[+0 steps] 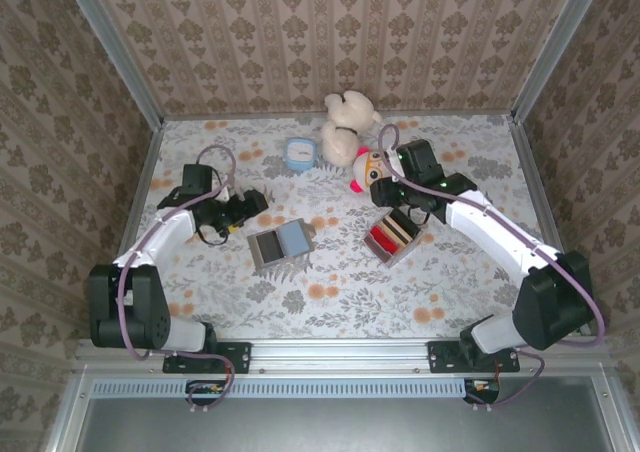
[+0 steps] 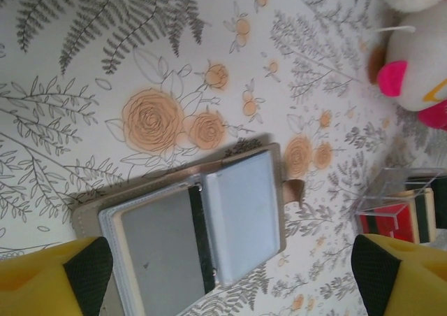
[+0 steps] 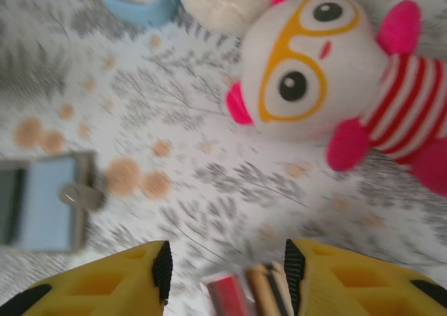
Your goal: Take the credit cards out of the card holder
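**Open card holder (image 1: 279, 245) on the tabletop (image 1: 340, 307), seen from above and from both wrist cameras.** The holder lies flat like an opened book, left of centre. Its long axis runs roughly left to right across the tabletop with a slight tilt, and the hinge crosses that axis. One panel shows grey; the other shows a light blue face that appears to be a credit card (image 2: 244, 207) in its pocket. No red and yellow card can be made out in the holder. The left jaws stand wide apart and hold nothing. In the left wrist view their black pads (image 2: 87, 270) flank the holder, which lies beneath the gap. Its long axis is nearly in line with the line joining the two pads, so the blue panel sits toward the right-hand pad. The right jaws are partly parted and also empty, and they hang over the tray (image 1: 385, 256) of red and tan blocks, near the plush toy (image 3: 300, 64). From there the holder lies well apart, off to the left. Judgement: the left arm (image 1: 165, 242) is the nearer. The coming move likely turns on a short descent onto the blue panel, drawing the card out along the holder's long axis.
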Robot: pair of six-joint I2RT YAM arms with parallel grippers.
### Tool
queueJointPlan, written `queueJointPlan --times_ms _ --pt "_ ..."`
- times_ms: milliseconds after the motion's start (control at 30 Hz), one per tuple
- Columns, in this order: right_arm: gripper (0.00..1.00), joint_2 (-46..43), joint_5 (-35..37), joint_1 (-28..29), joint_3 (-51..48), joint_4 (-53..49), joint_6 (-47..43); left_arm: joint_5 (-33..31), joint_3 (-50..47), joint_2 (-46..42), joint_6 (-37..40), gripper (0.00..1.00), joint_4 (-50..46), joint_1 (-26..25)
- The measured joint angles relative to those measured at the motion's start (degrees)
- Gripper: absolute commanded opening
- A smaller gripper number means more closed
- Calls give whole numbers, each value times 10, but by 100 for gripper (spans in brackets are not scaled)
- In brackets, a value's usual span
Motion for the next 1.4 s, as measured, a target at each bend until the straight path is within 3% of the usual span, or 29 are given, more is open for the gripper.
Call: queueJointPlan --times_ms 133,300,467,733,900,1100,1400 --pt "59 73 -38 20 10 55 79 -17 -24 1 -25 83 8 -6" --pt "59 153 -58 89 20 97 132 -53 -48 2 -48 71 12 -7" --pt "49 231 -98 151 74 125 177 -62 -73 25 -72 46 30 -7" --pt "36 329 -190 188 143 170 233 -55 -104 54 -93 26 69 -7" --pt "28 378 -219 202 194 169 249 -50 -107 62 -98 22 85 -7" --pt "26 411 -228 208 222 156 255 -53 -105 63 -98 22 79 -7" --pt "24 433 -229 208 238 128 256 -40 -99 35 -95 28 79 -7"
